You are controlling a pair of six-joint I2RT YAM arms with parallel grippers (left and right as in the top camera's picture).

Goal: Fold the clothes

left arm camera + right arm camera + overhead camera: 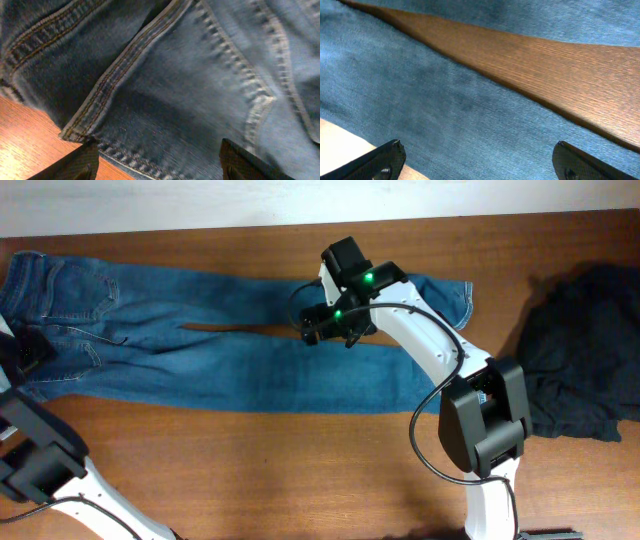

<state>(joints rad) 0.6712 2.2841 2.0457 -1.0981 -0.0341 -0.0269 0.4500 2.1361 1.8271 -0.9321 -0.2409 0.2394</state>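
Note:
A pair of blue jeans (200, 330) lies flat across the table, waist at the left and both legs running right. My left gripper (28, 352) is open over the waist end; in the left wrist view its fingers (156, 162) straddle the stitched denim edge (165, 95) with nothing between them. My right gripper (325, 325) is open over the legs near the crotch gap; in the right wrist view its fingers (477, 162) hang above the lower leg (445, 110), beside the wedge of bare wood (535, 60) between the legs.
A pile of dark clothing (580, 350) lies at the right edge of the wooden table (300, 470). The table's far edge meets a white wall (200, 205). The right arm's base (528, 538) stands at the front.

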